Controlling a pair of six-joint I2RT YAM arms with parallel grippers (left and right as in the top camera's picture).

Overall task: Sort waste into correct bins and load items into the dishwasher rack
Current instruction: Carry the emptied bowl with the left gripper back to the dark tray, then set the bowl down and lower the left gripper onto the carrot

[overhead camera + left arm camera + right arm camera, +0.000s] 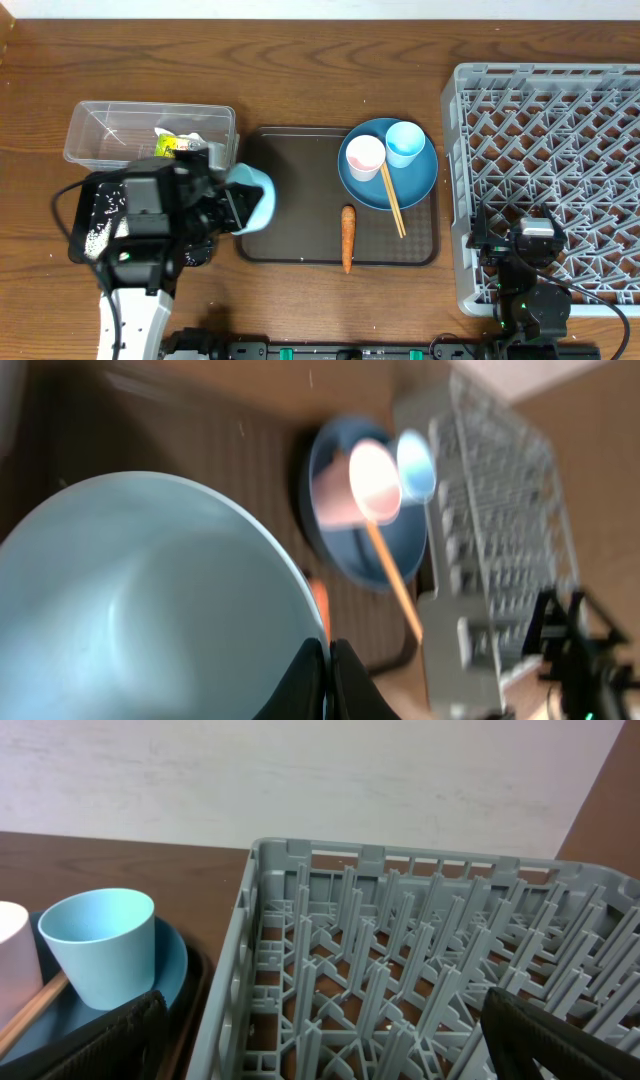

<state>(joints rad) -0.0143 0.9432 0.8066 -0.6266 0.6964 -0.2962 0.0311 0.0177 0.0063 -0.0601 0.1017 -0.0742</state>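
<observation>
Far left: clear rectangular plastic tub (105,128), with the crumpled white wrapper with yellow-green print (178,146) inside it. Nearer me, a shallow black rectangular tray (80,228) speckled with white rice grains (95,212), mostly hidden under my left arm.

Left end effector (328,660) is pinched tight on the rim of the small light-blue bowl (255,195). The bowl is tipped on its side, mouth facing the wrist camera, above the left edge of the dark-brown serving tray (290,200).

On that tray:
- small orange carrot (347,238), long axis near-far, thin end toward me
- large round blue plate (415,185) carrying the pinkish-white cup (363,157) and light-blue cup (405,143), both upright
- wooden chopsticks (392,200) running diagonally from the pink cup, over the plate rim, toward the near right

Right: large square light-grey plastic rack (550,130). Right end effector (320,1010) hangs over its near-left corner, spread fully, holding nothing.
</observation>
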